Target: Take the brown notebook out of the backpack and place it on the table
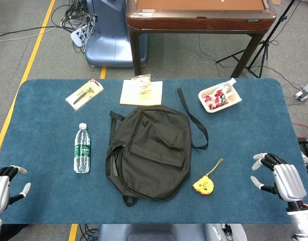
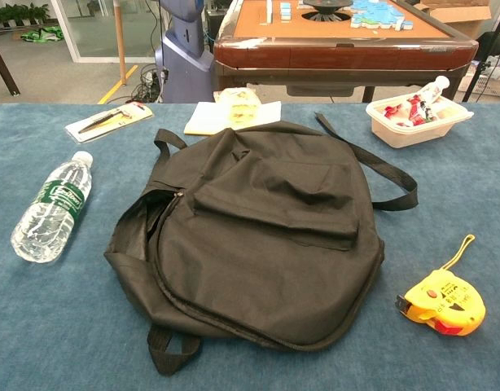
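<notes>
A black backpack [image 1: 151,150] lies flat in the middle of the blue table [image 1: 38,130], its zipper partly open along the left side [image 2: 156,236]. No brown notebook shows; the bag's inside is hidden. My left hand [image 1: 4,187] hovers at the table's near left corner, fingers apart, holding nothing. My right hand [image 1: 279,179] hovers at the near right edge, fingers spread and empty. Both hands are well away from the backpack [image 2: 266,236] and show only in the head view.
A water bottle [image 1: 82,148] lies left of the bag. A yellow tape measure [image 1: 205,185] sits to its right. Behind the bag are a cream pad with a snack packet [image 1: 141,90], a carded tool [image 1: 85,93] and a white tray of snacks [image 1: 219,96].
</notes>
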Robot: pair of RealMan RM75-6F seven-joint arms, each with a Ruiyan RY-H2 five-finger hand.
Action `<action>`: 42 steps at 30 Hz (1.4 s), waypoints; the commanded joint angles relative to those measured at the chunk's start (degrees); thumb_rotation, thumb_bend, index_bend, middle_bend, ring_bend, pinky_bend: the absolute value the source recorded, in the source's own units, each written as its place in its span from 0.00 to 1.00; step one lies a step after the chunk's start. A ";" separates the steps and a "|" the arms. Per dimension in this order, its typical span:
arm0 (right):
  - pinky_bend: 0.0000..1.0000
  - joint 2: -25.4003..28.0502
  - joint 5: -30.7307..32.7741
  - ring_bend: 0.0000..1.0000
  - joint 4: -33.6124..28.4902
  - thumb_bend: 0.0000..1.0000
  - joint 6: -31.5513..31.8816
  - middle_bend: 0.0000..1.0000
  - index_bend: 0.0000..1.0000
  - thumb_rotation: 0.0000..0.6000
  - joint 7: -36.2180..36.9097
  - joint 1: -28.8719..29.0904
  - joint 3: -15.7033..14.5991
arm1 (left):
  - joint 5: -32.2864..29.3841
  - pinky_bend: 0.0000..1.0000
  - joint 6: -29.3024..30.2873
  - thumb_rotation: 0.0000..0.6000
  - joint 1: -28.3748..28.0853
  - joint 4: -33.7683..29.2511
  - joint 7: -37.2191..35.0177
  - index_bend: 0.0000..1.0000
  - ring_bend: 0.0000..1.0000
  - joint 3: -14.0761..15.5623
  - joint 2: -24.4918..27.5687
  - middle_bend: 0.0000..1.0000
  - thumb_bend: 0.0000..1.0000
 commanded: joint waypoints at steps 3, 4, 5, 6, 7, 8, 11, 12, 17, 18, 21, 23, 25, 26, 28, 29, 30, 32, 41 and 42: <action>0.40 0.48 -0.73 0.27 -0.86 0.23 -0.54 0.34 0.52 1.00 -0.96 0.76 0.18 | 0.04 0.26 -0.14 1.00 -0.06 0.20 -0.67 0.42 0.31 -0.02 -0.26 0.39 0.26; 0.40 0.67 -1.00 0.27 -1.19 0.23 -0.81 0.34 0.52 1.00 -1.24 1.07 0.23 | 0.23 0.26 0.00 1.00 -0.01 0.29 -0.65 0.42 0.31 0.04 -0.26 0.39 0.26; 0.40 0.82 -1.30 0.27 -1.48 0.23 -1.04 0.34 0.52 1.00 -1.46 1.35 0.26 | 0.34 0.26 0.18 1.00 0.08 0.32 -0.64 0.42 0.31 0.07 -0.27 0.39 0.26; 0.40 0.93 -1.73 0.27 -1.77 0.23 -1.25 0.34 0.52 1.00 -1.75 1.68 0.29 | 0.42 0.26 0.38 1.00 0.18 0.31 -0.66 0.42 0.31 0.10 -0.29 0.39 0.26; 0.40 1.03 -2.48 0.27 -2.13 0.23 -1.54 0.34 0.52 1.00 -2.23 2.17 0.31 | 0.47 0.26 0.65 1.00 0.35 0.26 -0.71 0.42 0.31 0.14 -0.29 0.39 0.26; 0.40 1.07 -3.16 0.27 -2.42 0.23 -1.83 0.34 0.52 1.00 -2.67 2.59 0.29 | 0.46 0.26 0.80 1.00 0.48 0.20 -0.75 0.42 0.31 0.18 -0.27 0.39 0.26; 0.40 1.00 -5.68 0.27 -3.48 0.23 -3.35 0.34 0.52 1.00 -4.17 4.28 0.03 | 0.48 0.26 1.06 1.00 0.76 -0.11 -0.72 0.42 0.31 0.33 -0.14 0.39 0.26; 0.40 0.94 -6.40 0.27 -3.78 0.23 -4.05 0.34 0.52 1.00 -4.72 4.89 -0.08 | 0.51 0.26 1.12 1.00 0.81 -0.23 -0.63 0.42 0.31 0.35 -0.08 0.39 0.26; 0.40 0.32 -9.90 0.27 -6.43 0.22 -10.53 0.34 0.51 1.00 -9.13 9.38 -0.83 | 1.15 0.26 1.43 1.00 0.89 -1.09 -0.53 0.42 0.31 0.45 0.45 0.39 0.26; 0.40 0.09 -10.36 0.27 -6.90 0.22 -11.98 0.34 0.51 1.00 -10.16 10.27 -0.97 | 1.29 0.26 1.50 1.00 0.91 -1.22 -0.54 0.42 0.31 0.46 0.54 0.39 0.26; 0.40 -1.26 -11.30 0.27 -8.01 0.20 -16.59 0.34 0.50 1.00 -13.73 13.15 -1.11 | 1.49 0.26 1.56 1.00 1.03 -1.58 -0.88 0.42 0.31 0.58 0.76 0.39 0.26; 0.39 -2.84 -11.38 0.26 -8.22 0.19 -19.18 0.33 0.49 1.00 -15.68 14.87 -0.97 | 1.51 0.26 1.48 1.00 1.16 -1.66 -1.01 0.42 0.31 0.78 0.93 0.39 0.26; 0.36 -4.80 -10.96 0.23 -7.60 0.16 -21.44 0.30 0.44 1.00 -17.39 16.34 -0.77 | 1.51 0.26 1.62 1.00 1.38 -1.67 -1.19 0.42 0.31 0.92 1.00 0.39 0.26; 0.33 -5.73 -10.61 0.21 -7.17 0.14 -22.31 0.29 0.41 1.00 -18.31 16.87 -0.65 | 1.48 0.26 1.68 1.00 1.49 -1.67 -1.36 0.42 0.31 0.96 1.02 0.39 0.26; 0.25 -7.83 -9.79 0.12 -6.09 0.09 -24.14 0.20 0.30 1.00 -20.61 17.97 -0.40 | 1.42 0.26 1.83 1.00 1.70 -1.62 -1.74 0.42 0.31 1.02 1.11 0.39 0.26; 0.23 -8.66 -9.38 0.10 -5.64 0.07 -24.84 0.17 0.26 1.00 -21.51 18.41 -0.29 | 1.41 0.26 1.87 1.00 1.77 -1.59 -1.87 0.42 0.31 1.05 1.16 0.39 0.26; 0.20 -9.47 -8.98 0.06 -5.21 0.06 -25.48 0.14 0.21 1.00 -22.38 18.83 -0.17 | 1.41 0.26 1.89 1.00 1.83 -1.57 -1.97 0.42 0.31 1.08 1.22 0.39 0.26; 0.16 -11.28 -8.15 0.02 -4.03 0.05 -26.62 0.09 0.13 1.00 -23.98 19.76 0.18 | 1.46 0.26 1.92 1.00 1.93 -1.64 -2.23 0.42 0.31 1.13 1.43 0.39 0.26; 0.10 -16.62 -5.69 0.00 3.02 0.04 -26.81 0.01 0.01 1.00 -29.13 21.64 1.38 | 0.92 0.26 1.86 1.00 2.56 -1.46 -3.90 0.42 0.31 1.33 2.06 0.39 0.26; 0.10 -16.95 -5.03 0.00 3.65 0.04 -26.90 0.01 0.01 1.00 -28.89 21.86 1.58 | 0.84 0.26 1.74 1.00 2.56 -1.38 -4.07 0.42 0.31 1.34 2.07 0.39 0.26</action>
